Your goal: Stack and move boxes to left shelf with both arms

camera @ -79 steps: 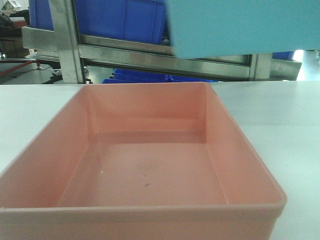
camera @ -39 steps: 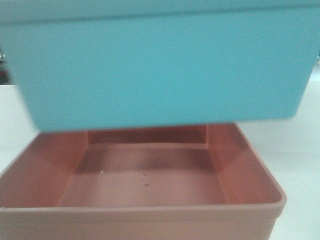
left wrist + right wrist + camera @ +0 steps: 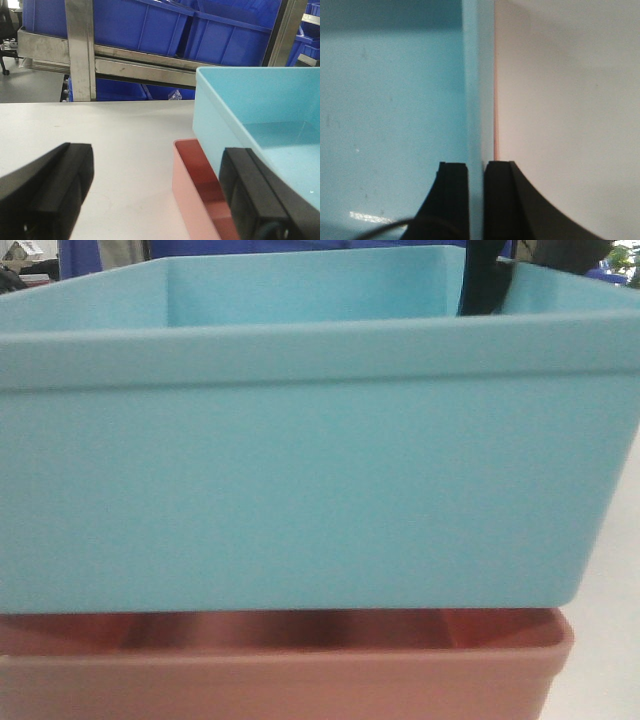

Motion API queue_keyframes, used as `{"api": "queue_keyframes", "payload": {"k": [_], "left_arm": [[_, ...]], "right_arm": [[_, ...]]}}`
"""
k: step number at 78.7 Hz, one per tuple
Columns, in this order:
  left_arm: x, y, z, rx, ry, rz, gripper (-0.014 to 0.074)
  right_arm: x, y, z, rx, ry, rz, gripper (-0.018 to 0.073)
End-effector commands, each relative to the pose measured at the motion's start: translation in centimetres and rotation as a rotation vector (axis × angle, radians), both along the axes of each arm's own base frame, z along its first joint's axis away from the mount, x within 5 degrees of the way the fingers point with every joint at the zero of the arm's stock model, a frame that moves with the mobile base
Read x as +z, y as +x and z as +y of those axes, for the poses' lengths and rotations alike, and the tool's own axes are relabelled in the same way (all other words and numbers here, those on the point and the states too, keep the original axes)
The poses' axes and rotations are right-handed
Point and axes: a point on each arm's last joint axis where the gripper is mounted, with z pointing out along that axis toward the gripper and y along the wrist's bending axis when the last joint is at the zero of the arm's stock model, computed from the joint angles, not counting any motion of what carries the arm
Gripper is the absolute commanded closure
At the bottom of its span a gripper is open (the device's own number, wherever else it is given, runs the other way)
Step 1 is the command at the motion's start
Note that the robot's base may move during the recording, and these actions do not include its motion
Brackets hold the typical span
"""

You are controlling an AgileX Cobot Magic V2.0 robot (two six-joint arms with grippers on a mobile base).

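The light blue box (image 3: 300,480) fills the front view, held over the pink box (image 3: 280,680), its bottom about level with the pink rim. My right gripper (image 3: 476,167) is shut on the blue box's (image 3: 390,100) right wall, one finger inside and one outside; a dark finger (image 3: 485,280) shows at the box's far right. In the left wrist view my left gripper (image 3: 155,155) is open, with bare table showing between its fingers and the blue box (image 3: 260,115) beside its right finger. I cannot tell whether the steel rack (image 3: 140,62) behind is the left shelf.
Large dark blue bins (image 3: 150,25) sit on the steel rack behind the white table (image 3: 120,130). A steel upright (image 3: 80,50) stands at the table's far edge. Bare table (image 3: 570,100) lies right of the boxes.
The blue box has come from the upper right to over the pink box and sunk lower, now covering almost the whole front view.
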Motion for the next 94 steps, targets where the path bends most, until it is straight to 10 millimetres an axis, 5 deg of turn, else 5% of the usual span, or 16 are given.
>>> {"api": "queue_keyframes", "payload": {"k": [1,94], "left_arm": [[1.6,0.1,0.3,0.031,-0.037,-0.094,0.0171],[1.6,0.1,0.3,0.031,-0.037,-0.094,0.0171]], "right_arm": [[2.9,-0.5,0.0,-0.007,0.107,-0.135,0.0502],[-2.2,-0.3,0.4,0.032,0.102,-0.132,0.0502]]}}
